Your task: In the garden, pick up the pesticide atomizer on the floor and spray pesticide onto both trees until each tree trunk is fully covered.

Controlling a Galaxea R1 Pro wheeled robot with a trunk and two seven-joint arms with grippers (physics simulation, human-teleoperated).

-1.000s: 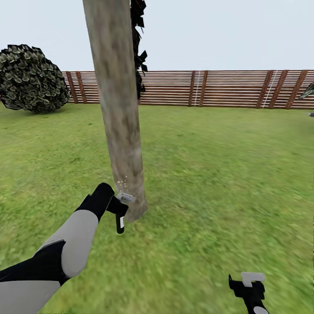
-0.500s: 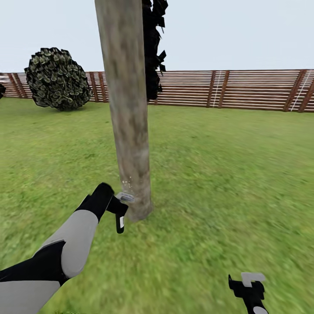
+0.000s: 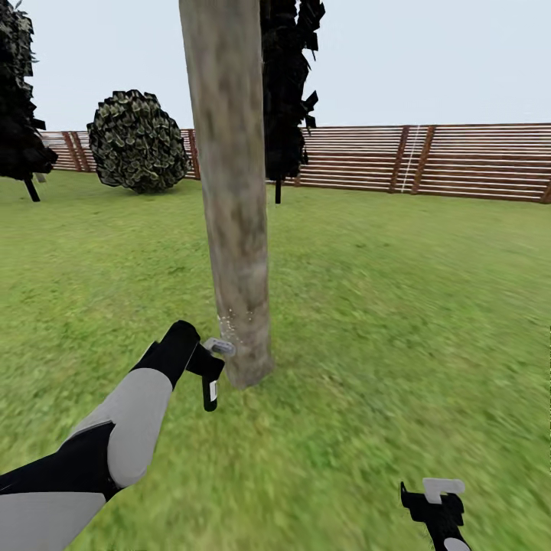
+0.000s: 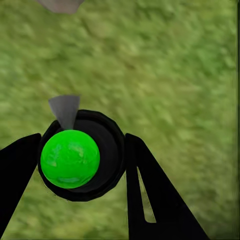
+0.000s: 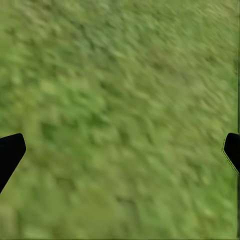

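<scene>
Lawn (image 3: 398,306) of green grass fills the ground in the head view, ringed at the back by a brown slatted fence (image 3: 459,161). Tree trunk (image 3: 233,191), pale grey-brown and mottled, stands upright left of centre, running out of view at the top. Behind it a narrow black columnar tree (image 3: 287,92); further left a round dark shrub (image 3: 138,141) against the fence and another dark tree (image 3: 19,99) at the edge.

Left arm reaches forward, low, toward the trunk base. Left gripper (image 3: 207,367) is closed around the pesticide atomizer (image 3: 210,390), a small dark bottle hanging just beside the trunk foot; its pale nozzle end touches or nearly touches the bark, cannot tell which. In the left wrist view both black fingers (image 4: 150,195) flank the atomizer (image 4: 82,155), whose round top reads bright green.

Right gripper (image 3: 436,501) sits low over grass, well apart from the trunk, jaws spread wide, nothing between them (image 5: 120,150).
</scene>
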